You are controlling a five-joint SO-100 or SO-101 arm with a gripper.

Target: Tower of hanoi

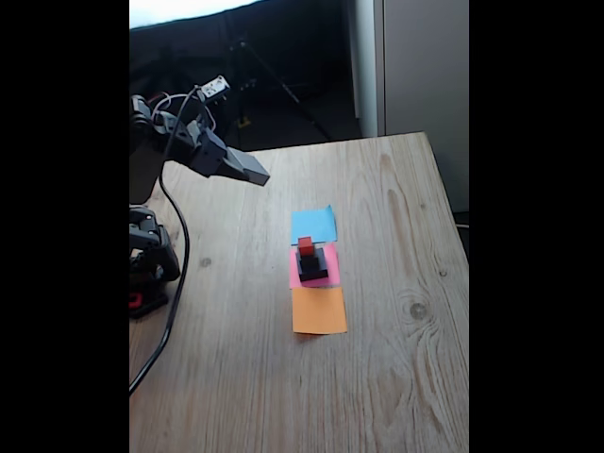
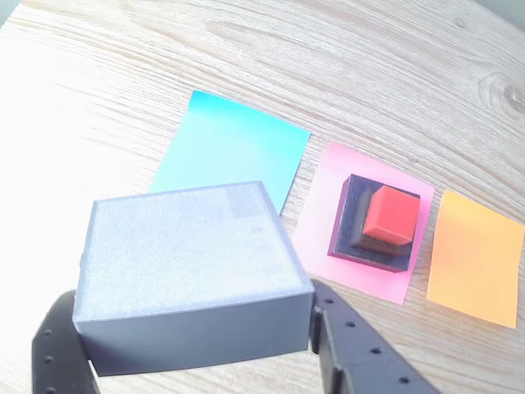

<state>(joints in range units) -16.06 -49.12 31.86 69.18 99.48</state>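
Aloft, grey block [image 2: 189,263] clamped between the fingers of the gripper [image 2: 193,328], held well above the table [image 1: 396,377], flat face up. Rest of tower sits on pink paper [image 2: 316,234]: medium black block [image 2: 349,234], small black cube barely showing on it, red cube [image 2: 392,215] on top. Blue paper [image 2: 230,148] lies directly beyond the held block in the wrist view, pink to its right, orange [image 2: 476,258] furthest right. Judgement: the set-down turns on this, since blue is nearest and straight ahead. In the fixed view the gripper [image 1: 247,168] hangs up-left of the papers, well apart.
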